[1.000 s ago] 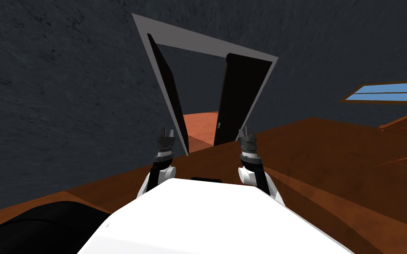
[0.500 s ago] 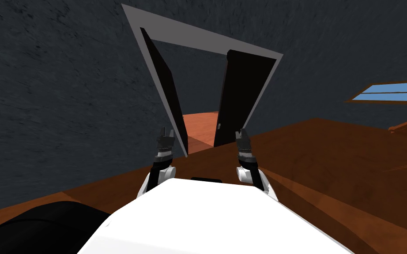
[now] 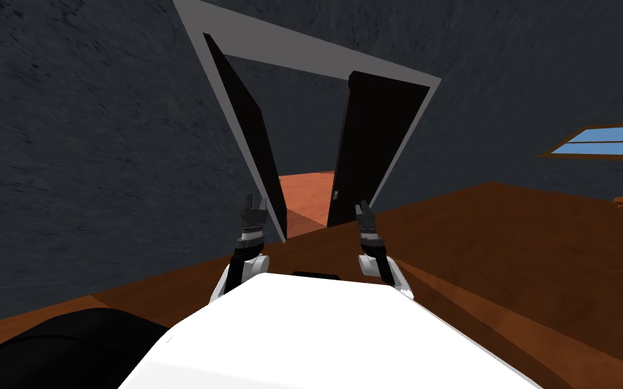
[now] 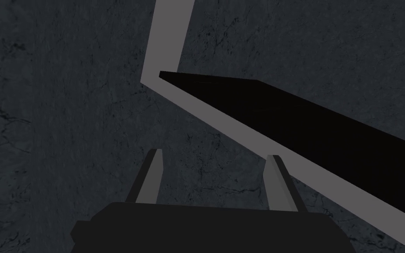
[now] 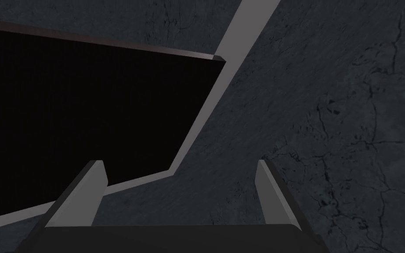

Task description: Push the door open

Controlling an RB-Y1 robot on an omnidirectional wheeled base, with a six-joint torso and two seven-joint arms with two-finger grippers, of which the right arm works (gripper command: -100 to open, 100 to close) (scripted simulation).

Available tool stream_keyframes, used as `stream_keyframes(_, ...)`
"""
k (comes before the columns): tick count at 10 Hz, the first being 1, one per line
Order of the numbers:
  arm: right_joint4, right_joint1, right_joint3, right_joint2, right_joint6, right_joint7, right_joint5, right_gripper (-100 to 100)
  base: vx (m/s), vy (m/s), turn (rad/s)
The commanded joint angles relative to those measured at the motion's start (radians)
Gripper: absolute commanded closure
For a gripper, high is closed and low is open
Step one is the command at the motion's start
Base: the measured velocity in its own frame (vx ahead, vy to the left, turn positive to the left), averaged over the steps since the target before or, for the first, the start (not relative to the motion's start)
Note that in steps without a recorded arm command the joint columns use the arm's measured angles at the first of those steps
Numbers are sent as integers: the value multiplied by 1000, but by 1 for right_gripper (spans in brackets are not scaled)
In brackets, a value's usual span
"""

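Black door [image 3: 371,148], grey frame [image 3: 303,51], mottled charcoal wall [image 3: 87,135], brown floor [image 3: 506,243].

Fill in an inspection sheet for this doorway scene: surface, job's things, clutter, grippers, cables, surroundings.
Surface: brown floor, running on through the doorway.
Job's things: grey frame holding two black leaves, left leaf and right leaf, both ajar.
Clutter: nothing seen.
Grippers: left gripper and right gripper point toward the doorway, jaws open, holding nothing; neither appears to touch a leaf.
Cables: nothing seen.
Surroundings: dark grey wall around the frame; window off to the right.
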Motion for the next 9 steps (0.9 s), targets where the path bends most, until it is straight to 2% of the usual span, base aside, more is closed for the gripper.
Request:
stream_keyframes(1,49,-18,-5,-6,-8,-15,3,-100,106,-55,34)
stream_keyframes(5,172,-65,-10,-12,-34,-43,16,-100,90,-54,30)
stream_keyframes(6,182,-65,-10,-12,-34,-43,16,-100,63,-49,13)
stream_keyframes(9,284,-101,-13,-16,-55,-64,26,-100,68,-49,28)
